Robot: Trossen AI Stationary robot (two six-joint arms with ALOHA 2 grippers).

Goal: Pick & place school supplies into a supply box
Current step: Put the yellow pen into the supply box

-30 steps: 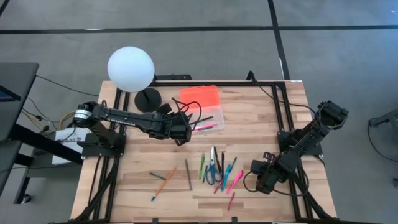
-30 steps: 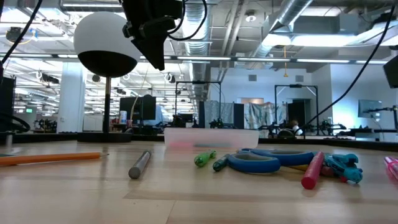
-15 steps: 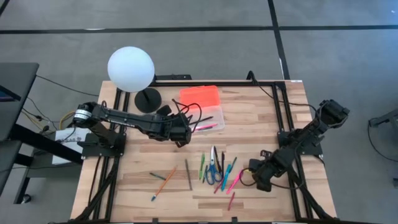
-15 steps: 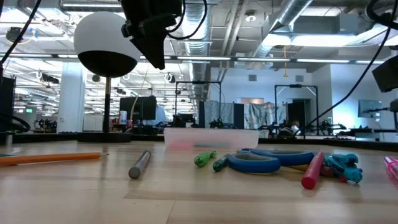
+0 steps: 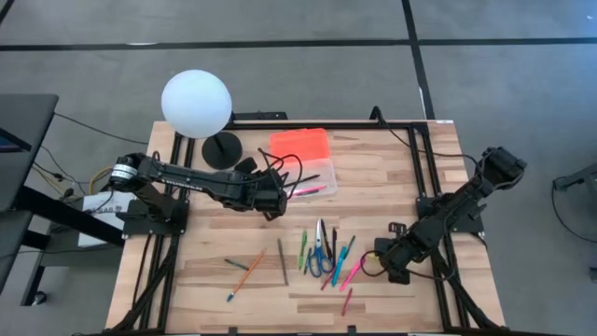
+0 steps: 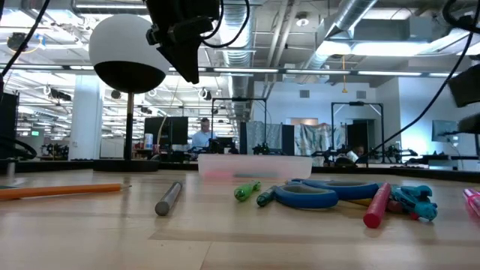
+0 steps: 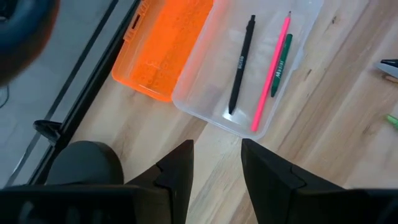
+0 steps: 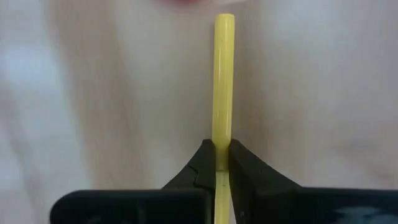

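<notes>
Right wrist view alone shows the grip: the right gripper [image 8: 222, 163] has its fingers pinched tight on a yellow pencil [image 8: 223, 81], which stands out straight ahead of them over blurred wood. From overhead only a bit of that pencil can be made out; there the right gripper [image 5: 390, 264] sits low at the table's [image 5: 392, 173] right side, just beside the loose supplies: scissors [image 5: 317, 257] among green, blue and pink pens, an orange pencil [image 5: 247, 274] and a grey pen [image 5: 282, 261] farther left.

Left wrist view looks down into the clear box [image 7: 205, 93], where a black pen [image 7: 241, 65], a pink pencil [image 7: 271, 74] and a green pen [image 7: 282, 57] lie side by side, with the orange lid [image 7: 165, 46] lying flat against the box's far side. The left gripper [image 7: 216, 167] hovers short of the box's near end, fingers apart and holding nothing. Overhead, the box [image 5: 312, 180] and lid [image 5: 300, 145] sit at the table's back middle, the left gripper [image 5: 272, 201] just left of them, and a white globe lamp [image 5: 196, 104] stands at the back left corner.

Low view shows the box [image 6: 255, 165] as a pale tray behind the scissors [image 6: 315, 193] and a red pen [image 6: 377, 204], and a person [image 6: 201, 135] seated far back in the room.
</notes>
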